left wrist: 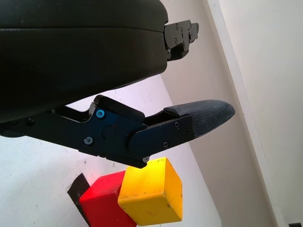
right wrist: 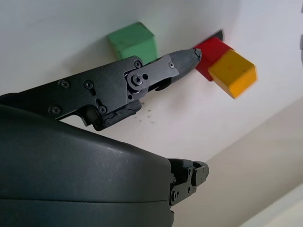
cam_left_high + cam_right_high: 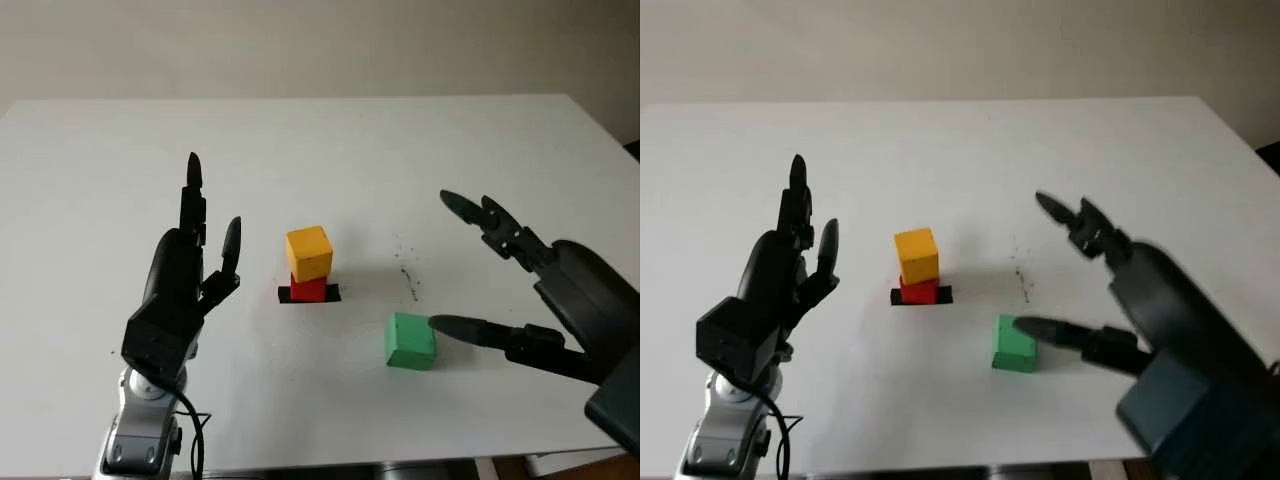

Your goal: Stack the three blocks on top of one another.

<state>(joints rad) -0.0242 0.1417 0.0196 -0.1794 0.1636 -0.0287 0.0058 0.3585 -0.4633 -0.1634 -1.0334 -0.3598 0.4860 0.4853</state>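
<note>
The green block (image 3: 410,341) lies on the white table (image 3: 320,150), nearer than the stack. The right hand (image 3: 500,285), empty, is raised right of it. Beyond, the yellow block (image 3: 308,253) sits atop the red block (image 3: 309,290). The left hand (image 3: 185,275), empty, is raised left of the stack.

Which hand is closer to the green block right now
Right. The right hand is open beside the green block, raised above the table; the left hand is open, left of the yellow-on-red stack.
</note>
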